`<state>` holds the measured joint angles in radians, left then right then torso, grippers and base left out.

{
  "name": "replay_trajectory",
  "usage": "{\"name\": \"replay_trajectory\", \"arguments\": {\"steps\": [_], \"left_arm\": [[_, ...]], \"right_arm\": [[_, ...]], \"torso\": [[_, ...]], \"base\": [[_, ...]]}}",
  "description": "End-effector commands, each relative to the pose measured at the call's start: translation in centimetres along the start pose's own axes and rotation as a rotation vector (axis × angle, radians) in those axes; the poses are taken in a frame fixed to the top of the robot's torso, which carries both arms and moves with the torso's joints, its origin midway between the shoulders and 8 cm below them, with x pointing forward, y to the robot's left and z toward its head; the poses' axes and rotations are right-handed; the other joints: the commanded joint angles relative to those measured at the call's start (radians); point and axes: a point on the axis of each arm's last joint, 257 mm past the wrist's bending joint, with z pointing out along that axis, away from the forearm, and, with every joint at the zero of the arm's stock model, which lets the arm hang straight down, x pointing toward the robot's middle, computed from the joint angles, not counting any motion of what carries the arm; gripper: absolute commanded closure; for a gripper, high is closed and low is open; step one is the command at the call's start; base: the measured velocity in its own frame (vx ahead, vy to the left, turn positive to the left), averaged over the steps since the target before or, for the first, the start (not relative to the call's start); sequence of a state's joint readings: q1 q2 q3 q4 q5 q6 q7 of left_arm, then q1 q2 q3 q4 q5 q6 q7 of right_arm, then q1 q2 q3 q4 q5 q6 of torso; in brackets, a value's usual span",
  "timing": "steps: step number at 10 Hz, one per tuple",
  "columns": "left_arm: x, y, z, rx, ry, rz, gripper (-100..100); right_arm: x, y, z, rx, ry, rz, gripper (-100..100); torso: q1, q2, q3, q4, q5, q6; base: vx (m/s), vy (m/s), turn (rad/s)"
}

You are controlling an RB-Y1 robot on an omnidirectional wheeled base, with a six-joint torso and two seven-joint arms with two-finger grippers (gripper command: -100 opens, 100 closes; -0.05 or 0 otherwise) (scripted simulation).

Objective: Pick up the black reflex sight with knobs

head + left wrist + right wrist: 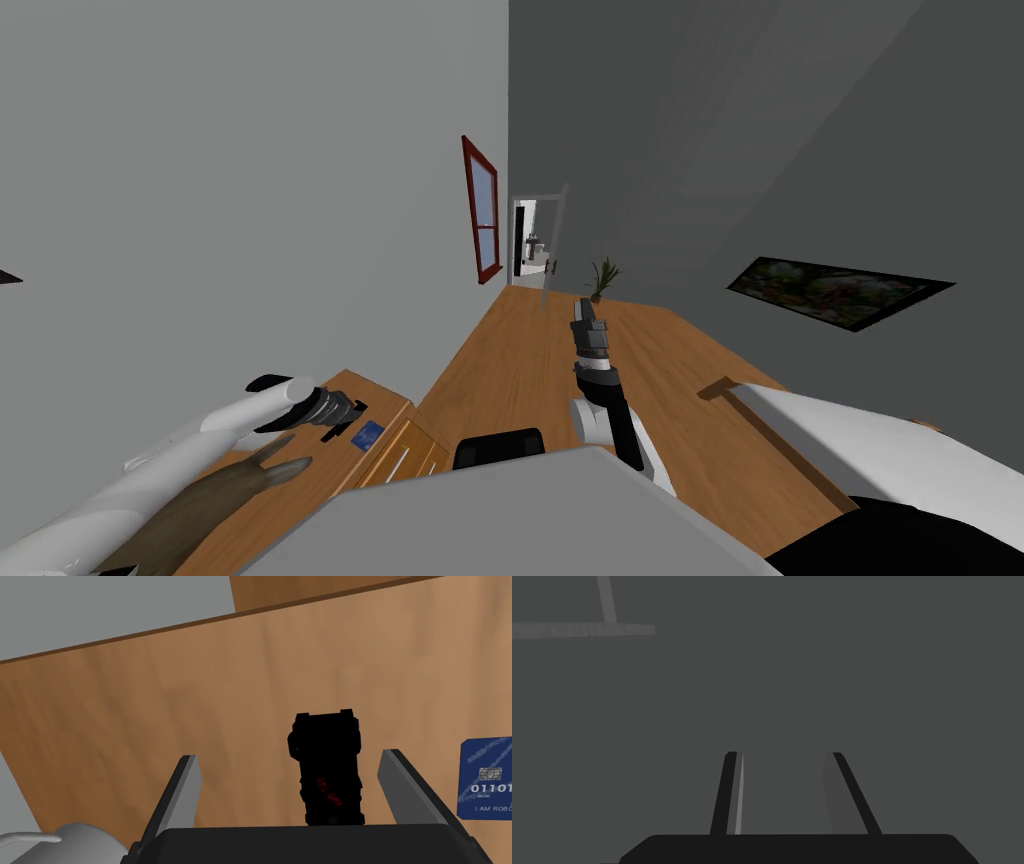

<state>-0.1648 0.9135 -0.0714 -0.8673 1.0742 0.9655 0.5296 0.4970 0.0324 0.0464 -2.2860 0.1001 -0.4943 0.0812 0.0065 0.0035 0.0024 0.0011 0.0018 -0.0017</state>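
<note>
The black reflex sight [327, 768], a boxy body with a side knob and red marks, lies on a wooden desk top [150, 711]. My left gripper [290, 756] is open and straddles it, one finger on each side with a gap to both. The sight sits nearer one finger [405, 786] than the other. In the head view the left gripper [338, 410] reaches over the desk [300, 500] at lower left. My right gripper [588, 315] is held up over the floor, its fingers [734, 791] a narrow gap apart with nothing between them.
A blue chip card [487, 786] lies just beyond one finger, also seen as the card [369, 433] near the desk's edge. A brown furry thing [230, 490] lies on the desk under my left forearm. A bed [880, 450] stands at right; grey wall backs the desk.
</note>
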Motion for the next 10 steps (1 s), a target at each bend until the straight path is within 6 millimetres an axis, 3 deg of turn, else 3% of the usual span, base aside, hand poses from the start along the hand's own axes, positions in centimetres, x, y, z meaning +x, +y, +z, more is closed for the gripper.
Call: {"name": "replay_trajectory", "arguments": {"steps": [1, 6, 10], "left_arm": [[-0.03, 0.0, 0.02, 0.002, -0.001, -0.041, -100], [-0.5, 0.28, 0.33, 0.026, -0.018, -0.117, -100], [-0.7, 0.48, 0.49, 0.038, -0.023, -0.187, -100]], "right_arm": [[0.0, 0.0, 0.0, 0.0, 0.0, 0.0, 0], [0.0, 0.0, 0.0, 0.0, 0.0, 0.0, 0], [0.0, 0.0, 0.0, 0.0, 0.0, 0.0, 0]], "torso": [[0.0, 0.0, 0.0, 0.0, 0.0, 0.0], [0.0, -0.001, 0.0, 0.0, 0.0, 0.001], [0.0, 0.001, 0.001, 0.0, 0.0, -0.001]], "base": [[-0.053, 0.043, -0.043], [-0.1, 0.058, -0.217], [-0.088, 0.035, -0.12]]}}
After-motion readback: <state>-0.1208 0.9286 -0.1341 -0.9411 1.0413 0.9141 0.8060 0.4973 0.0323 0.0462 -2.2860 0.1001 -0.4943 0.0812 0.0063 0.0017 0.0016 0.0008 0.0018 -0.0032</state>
